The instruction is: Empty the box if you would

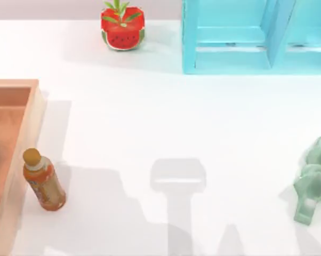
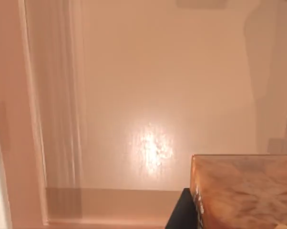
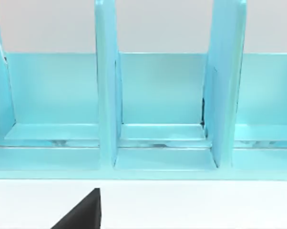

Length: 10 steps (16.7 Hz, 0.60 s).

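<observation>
The box [image 1: 35, 106] sits at nine o'clock on the table, running off the left edge. An orange drink bottle [image 1: 43, 184] stands upright at about eight o'clock, outside the box and just beside its long rim, so I take that item to be out already. The part of the box floor visible from above looks bare.

The left wrist view looks down at the box floor [image 2: 158, 95]. A brown marbled block [image 2: 243, 191] is there, with the dark tip of the left gripper [image 2: 181, 212] right against it. I cannot tell whether that gripper is clamped on the block or loose, nor whether the block rests on the floor or hangs above it. If it is still in the box, the job looks about half done.

The right gripper [image 3: 81, 212] faces the turquoise shelf unit [image 1: 246, 37] at one o'clock, apparently idle; its grip I cannot tell. A watermelon pot [image 1: 122, 29] sits at eleven o'clock and a pale green object [image 1: 312, 181] at four.
</observation>
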Each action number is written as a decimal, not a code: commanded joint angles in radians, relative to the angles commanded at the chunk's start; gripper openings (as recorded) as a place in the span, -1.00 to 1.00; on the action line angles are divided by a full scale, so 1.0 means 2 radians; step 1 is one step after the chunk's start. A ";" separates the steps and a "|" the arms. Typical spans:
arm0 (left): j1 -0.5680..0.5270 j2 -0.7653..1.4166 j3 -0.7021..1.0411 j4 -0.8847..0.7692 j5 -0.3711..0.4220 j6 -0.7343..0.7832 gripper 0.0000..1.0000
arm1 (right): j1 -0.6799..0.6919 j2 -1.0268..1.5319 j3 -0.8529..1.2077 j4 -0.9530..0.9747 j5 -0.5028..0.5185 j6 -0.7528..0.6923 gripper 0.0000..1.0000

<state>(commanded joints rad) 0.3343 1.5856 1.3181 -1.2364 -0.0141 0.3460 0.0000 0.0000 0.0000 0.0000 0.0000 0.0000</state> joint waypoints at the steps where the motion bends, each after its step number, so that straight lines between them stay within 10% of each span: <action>1: 0.000 -0.003 -0.002 -0.016 0.003 0.002 -1.00 | 0.000 0.000 0.000 0.000 0.000 0.000 1.00; 10: -0.007 0.001 0.005 -0.038 0.006 -0.001 -1.00 | 0.000 0.000 0.000 0.000 0.000 0.000 1.00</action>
<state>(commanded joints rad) 0.3206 1.5883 1.3289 -1.3117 -0.0020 0.3448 0.0000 0.0000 0.0000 0.0000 0.0000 0.0000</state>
